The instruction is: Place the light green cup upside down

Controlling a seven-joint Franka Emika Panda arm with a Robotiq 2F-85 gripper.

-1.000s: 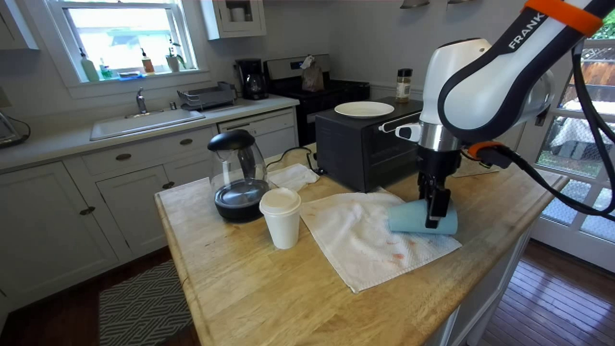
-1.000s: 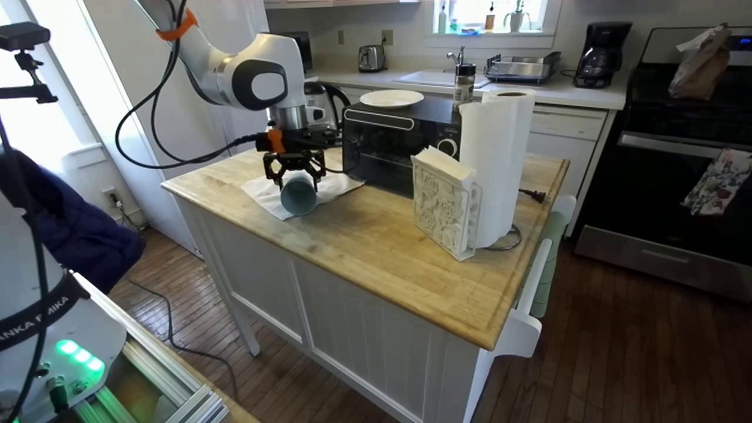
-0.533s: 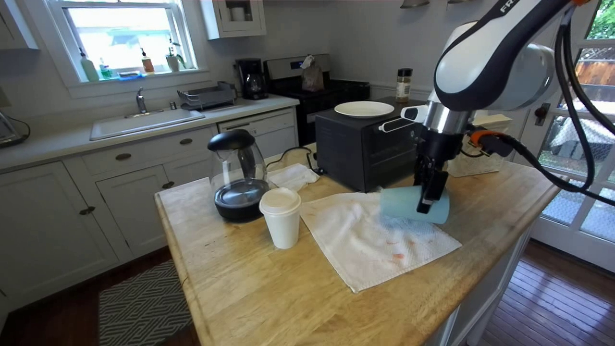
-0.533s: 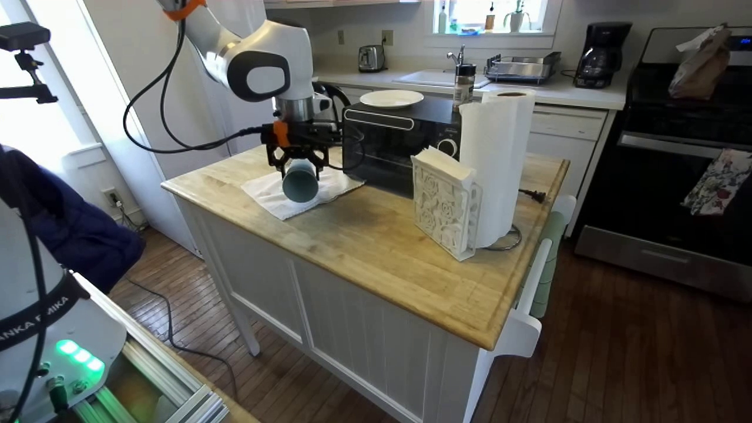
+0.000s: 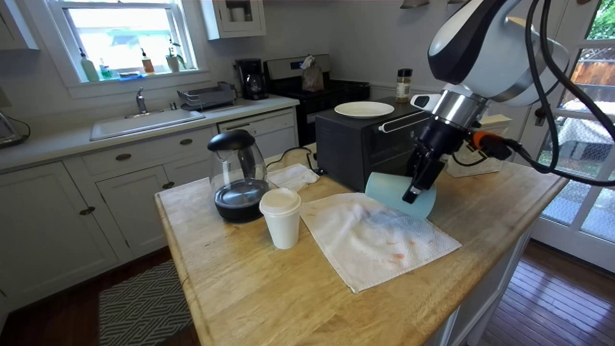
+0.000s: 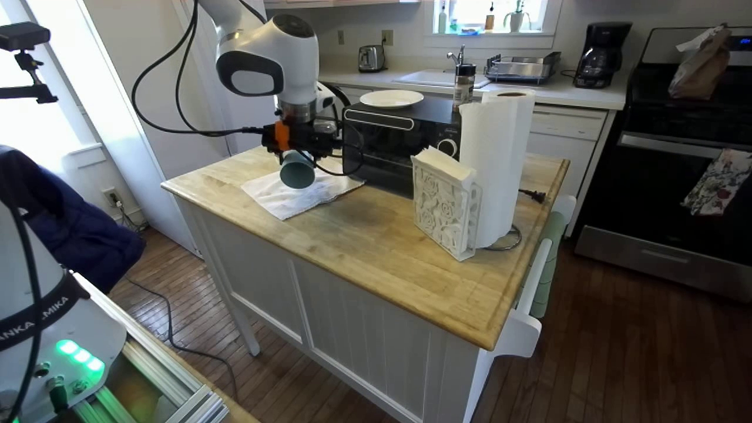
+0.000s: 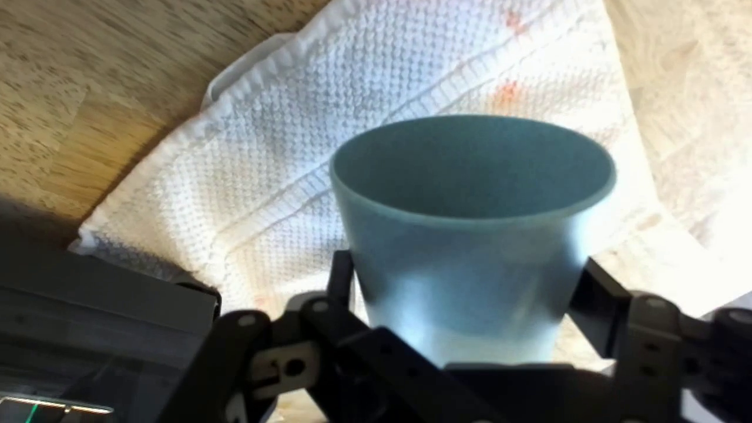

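My hand [image 7: 468, 285] has hold of the light green cup [image 5: 390, 190], one finger against each side of its tapered wall, the two spread only as wide as the cup's body. The cup is on a slant over the white towel [image 5: 365, 259], its mouth tipped partly downward and its base end higher; I can't tell from here whether the rim touches the cloth.

The thing I mind most is the black toaster oven [image 5: 341, 149], which stands near the hand and fills the lower left corner of my wrist view. On its top sit a white plate [image 5: 363, 113] and a spice jar [image 5: 403, 86].

On the same surface [image 5: 269, 298], I have a lidded white cup [image 5: 282, 226] upright near the towel's edge, with the glass kettle [image 5: 240, 194] just beside it. A crumpled white piece [image 5: 294, 177], cloth or paper, lies between the kettle and the oven. In an exterior view I also get a paper towel roll [image 6: 496, 170] upright, and a carved white napkin holder [image 6: 442, 205] right in front of it, both well apart from the cup. The towel is wrinkled and has reddish spots.
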